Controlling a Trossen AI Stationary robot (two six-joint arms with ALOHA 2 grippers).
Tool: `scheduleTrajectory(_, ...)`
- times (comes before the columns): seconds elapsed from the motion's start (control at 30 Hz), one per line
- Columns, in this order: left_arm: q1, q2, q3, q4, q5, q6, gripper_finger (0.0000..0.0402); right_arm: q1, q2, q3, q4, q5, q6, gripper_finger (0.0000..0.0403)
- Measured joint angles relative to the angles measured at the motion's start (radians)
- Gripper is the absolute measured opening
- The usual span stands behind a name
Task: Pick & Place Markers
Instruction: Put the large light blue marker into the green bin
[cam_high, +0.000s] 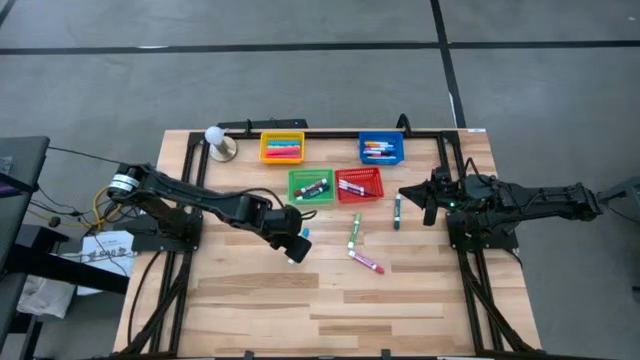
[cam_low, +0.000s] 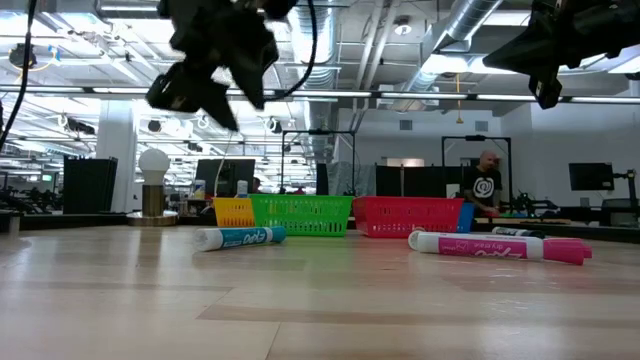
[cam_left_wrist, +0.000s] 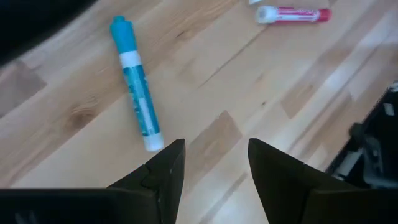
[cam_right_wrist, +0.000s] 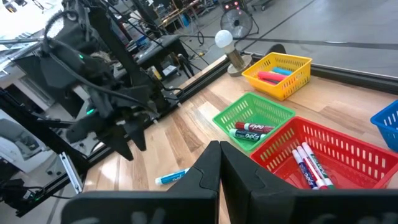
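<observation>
A blue marker (cam_left_wrist: 137, 93) lies flat on the wood, also seen in the low view (cam_low: 240, 237). My left gripper (cam_left_wrist: 214, 152) hangs open above the table beside its white end, clear of the surface (cam_low: 215, 95), touching nothing. On the table also lie a pink marker (cam_high: 366, 262), a green marker (cam_high: 354, 230) and a teal marker (cam_high: 397, 210). My right gripper (cam_right_wrist: 219, 155) is shut and empty, raised near the table's right edge (cam_high: 420, 200), right of the teal marker. More markers lie inside the baskets.
Four mesh baskets stand toward the far edge: yellow (cam_high: 282, 148), blue (cam_high: 381, 150), green (cam_high: 311, 186) and red (cam_high: 359, 184). A bulb on a round base (cam_high: 218, 142) stands at the far left corner. A black frame borders the table. The near half is bare wood.
</observation>
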Motion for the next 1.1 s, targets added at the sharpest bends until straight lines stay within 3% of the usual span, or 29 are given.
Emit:
scheduleTrajectory(0.4, 0.029, 0.059, -0.076, 0.071, -0.105, 0.0, 0.0175, 0.0, 0.0, 0.0, -0.002, 0.0, 0.0, 0.0)
scheduleTrajectory(0.8, 0.057, 0.262, -0.076, 0.122, -0.073, 0.029, 0.0175, 0.0, 0.0, 0.0, -0.003, 0.0, 0.0, 0.0)
scheduleTrajectory(1.1, 0.053, 0.321, -0.068, 0.133, -0.071, 0.026, 0.0169, 0.0, 0.0, 0.0, -0.007, 0.0, 0.0, 0.0)
